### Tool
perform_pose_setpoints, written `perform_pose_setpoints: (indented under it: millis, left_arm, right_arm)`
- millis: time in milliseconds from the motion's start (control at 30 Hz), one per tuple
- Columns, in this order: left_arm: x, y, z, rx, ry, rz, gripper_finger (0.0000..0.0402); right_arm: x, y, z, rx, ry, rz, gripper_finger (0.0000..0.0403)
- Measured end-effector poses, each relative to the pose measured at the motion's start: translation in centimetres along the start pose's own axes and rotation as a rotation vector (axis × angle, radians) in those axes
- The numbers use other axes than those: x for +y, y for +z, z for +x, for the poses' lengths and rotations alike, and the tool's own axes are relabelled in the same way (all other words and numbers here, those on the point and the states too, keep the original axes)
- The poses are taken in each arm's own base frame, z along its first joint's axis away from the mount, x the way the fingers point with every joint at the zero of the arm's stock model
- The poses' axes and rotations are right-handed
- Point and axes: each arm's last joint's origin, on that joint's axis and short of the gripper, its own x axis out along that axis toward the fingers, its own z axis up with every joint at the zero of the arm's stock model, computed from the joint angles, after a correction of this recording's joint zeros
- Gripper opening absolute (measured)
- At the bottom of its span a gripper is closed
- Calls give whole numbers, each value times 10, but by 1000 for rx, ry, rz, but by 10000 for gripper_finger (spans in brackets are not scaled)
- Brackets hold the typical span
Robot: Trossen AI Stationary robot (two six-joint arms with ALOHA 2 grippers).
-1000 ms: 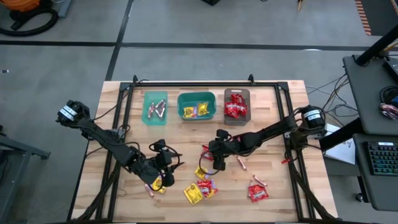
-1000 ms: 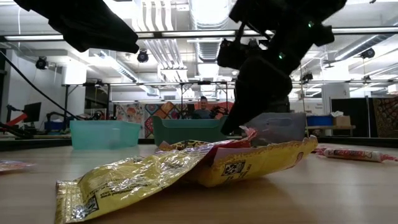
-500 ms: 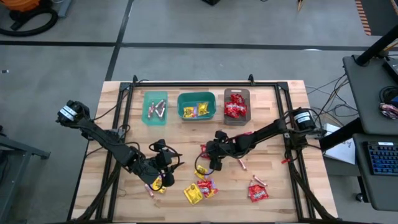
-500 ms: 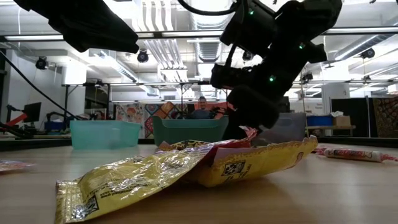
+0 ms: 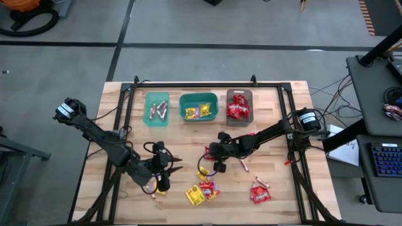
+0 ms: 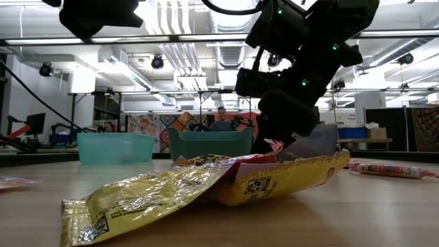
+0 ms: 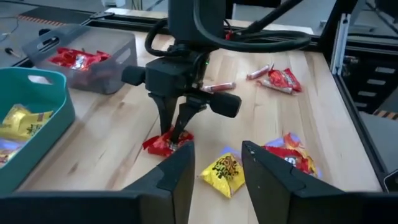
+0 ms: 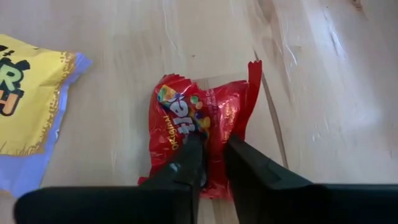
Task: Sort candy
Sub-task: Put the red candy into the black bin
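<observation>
Right wrist view: right claw (image 8: pixel 211 163) down on red packet (image 8: pixel 202 124), fingers nearly closed, pinching wrapper between tips; packet flat on table. Advice: confirm firm pinch before lifting. Left claw (image 7: pixel 217 171) part open, empty, beside.

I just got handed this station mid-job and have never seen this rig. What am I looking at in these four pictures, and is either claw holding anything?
Two dark robot arms work over a wooden table. One picture looks straight down from above, one looks level across the tabletop, and two come from cameras on the arms' wrists. At the far edge stand three bins: a pale teal bin with stick sweets, a darker teal bin with yellow packets, and a grey-brown bin with red ones. Loose sweets lie in front. The right gripper is down on a shiny red candy packet, fingers pinching its middle while it lies on the wood. The left gripper is open, empty, near a small yellow candy packet.
</observation>
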Motion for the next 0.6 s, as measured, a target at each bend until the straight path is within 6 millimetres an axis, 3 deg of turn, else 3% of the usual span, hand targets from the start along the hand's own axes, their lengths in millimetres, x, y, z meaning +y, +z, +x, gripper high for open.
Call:
perform_pose_setpoints:
  millis: [267,600]
  left_arm:
    - [-4,-11,10,19,32,34,100]
    - [-5,-10,11,12,28,23,98]
  right_arm:
    - [0,1,0,-7,0,-12,26]
    - [0,1,-1,-10,0,-15,17]
